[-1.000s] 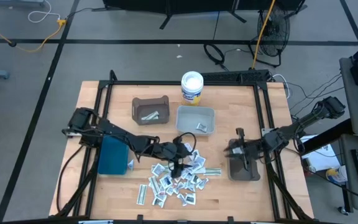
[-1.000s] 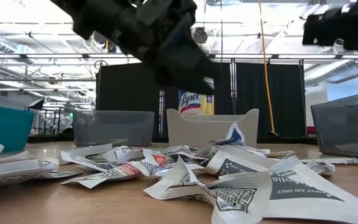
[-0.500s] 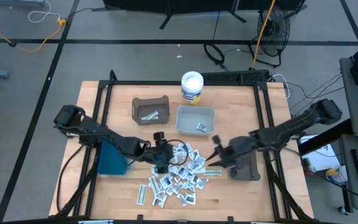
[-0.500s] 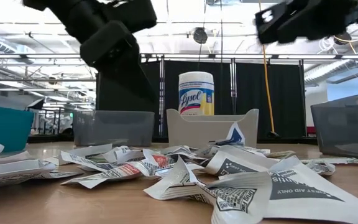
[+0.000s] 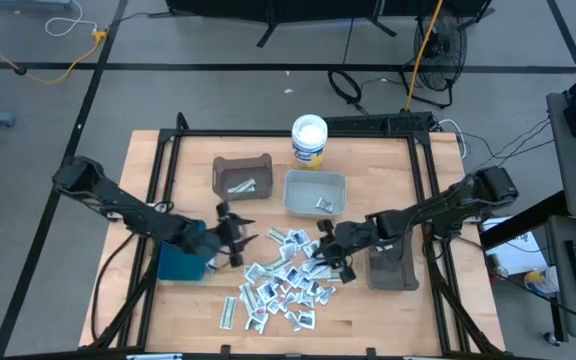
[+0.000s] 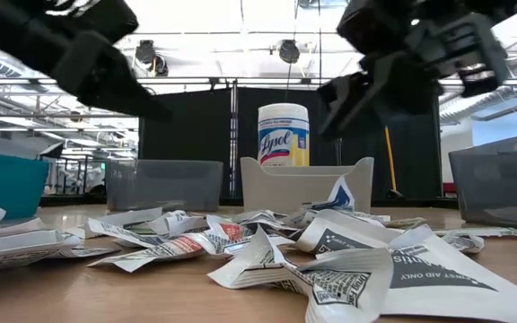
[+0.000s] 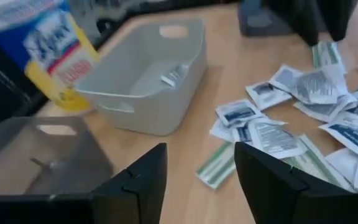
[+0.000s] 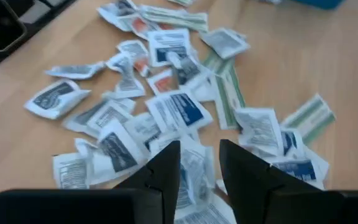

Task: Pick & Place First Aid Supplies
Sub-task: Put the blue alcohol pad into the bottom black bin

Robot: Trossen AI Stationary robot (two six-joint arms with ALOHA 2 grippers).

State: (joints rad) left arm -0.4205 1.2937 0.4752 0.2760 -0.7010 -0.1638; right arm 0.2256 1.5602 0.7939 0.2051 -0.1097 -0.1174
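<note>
Two arms have basically swapped jobs in the last second: the left gripper (image 5: 236, 237), which was down over the packets (image 5: 286, 283) a moment ago, has pulled back toward the teal bin (image 5: 180, 262), while the right gripper (image 5: 330, 252) has swung in from the dark bin (image 5: 390, 270) at the right edge to the right side of the pile. My read is that the left arm is heading off after a pick attempt and the right one is lining up the next grab. Thing is, the left wrist view shows the left fingers (image 7: 138, 180) spread apart with nothing between them, so it looks like it came away empty, or already let go. The right fingers (image 8: 166, 167) are slightly parted with a narrow gap and nothing in them, hovering over the pile. The supplies are mostly scattered on the wooden table (image 5: 368, 310) in front of the bins, with a few already sitting in the brown bin (image 5: 242, 176) and one or so in the grey bin (image 5: 315, 193). Hard to tell: whether the teal and dark bins hold anything, since the arms cover parts of them from above and the low view only shows their walls. That low view also cuts off both grippers near the top, and the wipes tub (image 5: 309, 141) sits behind the bins, not involved.
</note>
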